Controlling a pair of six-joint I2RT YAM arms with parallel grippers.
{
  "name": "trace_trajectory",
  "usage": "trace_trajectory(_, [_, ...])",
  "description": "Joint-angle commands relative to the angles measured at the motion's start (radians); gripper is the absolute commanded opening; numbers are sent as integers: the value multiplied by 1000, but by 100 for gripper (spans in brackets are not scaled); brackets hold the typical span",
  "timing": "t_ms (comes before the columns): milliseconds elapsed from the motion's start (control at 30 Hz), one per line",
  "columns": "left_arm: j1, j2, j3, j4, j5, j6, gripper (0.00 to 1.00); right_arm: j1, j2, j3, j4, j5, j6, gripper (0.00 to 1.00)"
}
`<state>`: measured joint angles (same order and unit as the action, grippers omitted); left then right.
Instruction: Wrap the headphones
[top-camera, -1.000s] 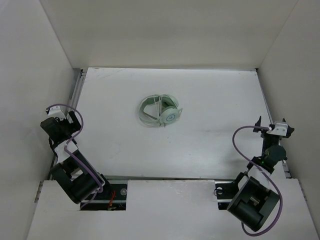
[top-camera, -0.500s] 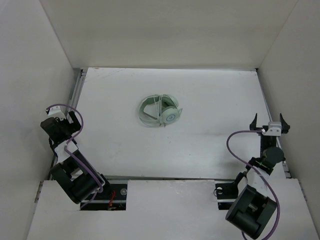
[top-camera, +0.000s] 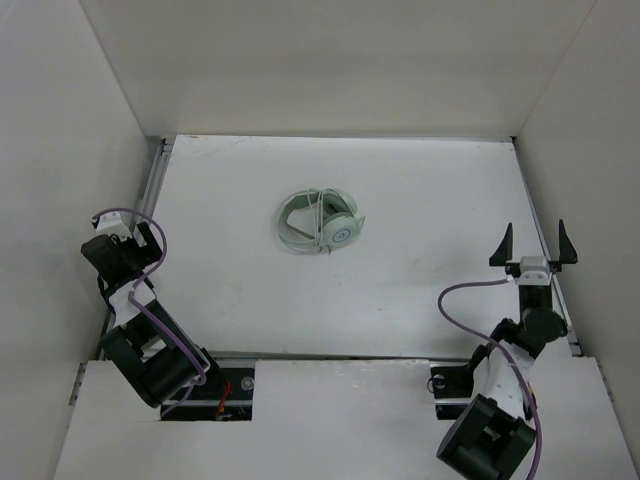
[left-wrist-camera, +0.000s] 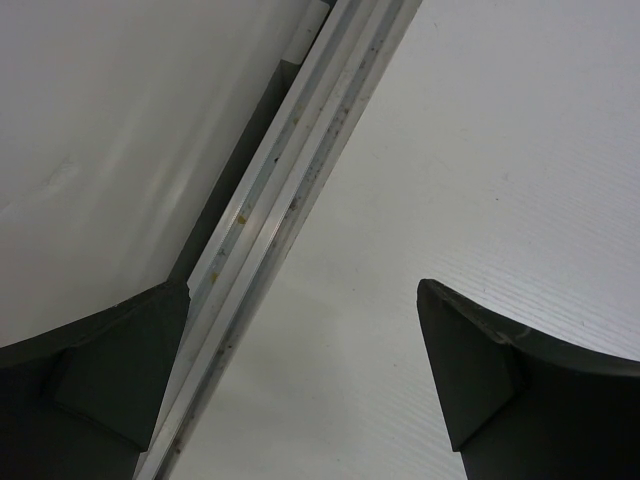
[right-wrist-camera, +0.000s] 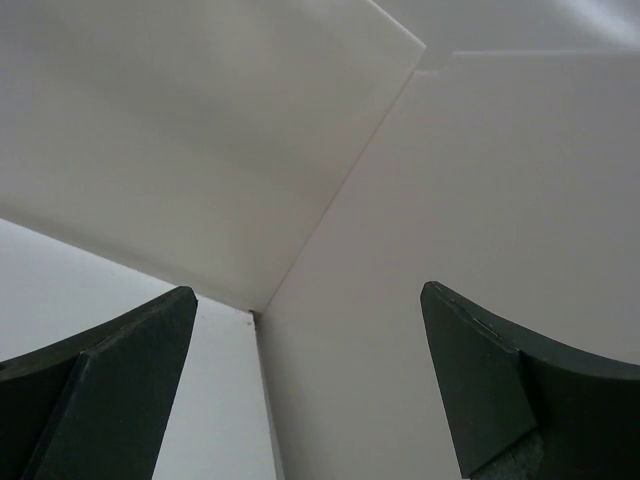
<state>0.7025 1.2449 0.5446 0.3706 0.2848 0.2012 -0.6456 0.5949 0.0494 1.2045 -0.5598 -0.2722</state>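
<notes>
Much of the headphones (top-camera: 335, 228) indistinct

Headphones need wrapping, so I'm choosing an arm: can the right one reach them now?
Probably yes: only open table lies between the open right hand and the headphones, with nothing blocking.

The headphones (top-camera: 320, 223) lie on the table (top-camera: 420, 190), near its middle. The left gripper (top-camera: 140, 240) sits well to the left of the headphones and slightly nearer the arm bases, above the side rail (left-wrist-camera: 270, 230). The right gripper (top-camera: 534, 243) sits well to their right, likewise nearer, at the table's edge.
</notes>
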Motion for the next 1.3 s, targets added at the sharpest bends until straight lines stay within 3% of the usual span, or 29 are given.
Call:
trace_trajectory(0, [7,-32,-8,50,17,-3,100,13,-7,-123,-28,-46,-41,100])
trace_trajectory(200, [7,-32,-8,50,17,-3,100,-28,215,6,-50,72,85,100])
trace_trajectory(333, [7,-32,-8,51,17,-3,100,-174,299,58,-30,72,282,100])
trace_trajectory(533, [5,-30,-6,50,17,-3,100,-441,560,55,314,-38,622,100])
trace_trajectory(700, [5,-32,-6,50,17,-3,100,-400,550,-3,395,12,571,100])
trace_trajectory(1267, [7,-32,-6,50,17,-3,100,-372,531,-20,397,110,548,100])
